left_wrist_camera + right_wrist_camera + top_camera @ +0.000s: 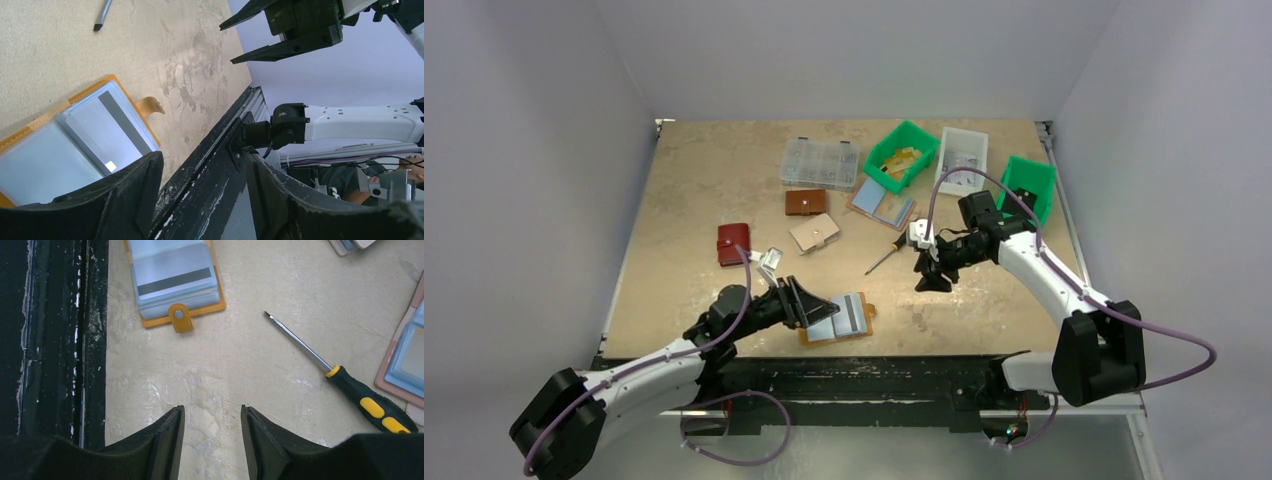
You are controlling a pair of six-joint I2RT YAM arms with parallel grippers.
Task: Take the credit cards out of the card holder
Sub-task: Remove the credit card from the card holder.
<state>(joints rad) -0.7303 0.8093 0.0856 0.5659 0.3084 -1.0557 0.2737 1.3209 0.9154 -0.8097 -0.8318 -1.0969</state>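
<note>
crosswise — card holder, tab rightward

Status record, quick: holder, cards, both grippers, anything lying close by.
holder: mustard-yellow leather card holder, lying open, snap tab undone
cards: pale blue and grey plastic credit cards, in the holder's slots
left gripper: open, empty, beside the holder, not gripping it
right gripper: open, empty, apart from the holder
nearby: black-and-yellow screwdriver, lying flat
</note>
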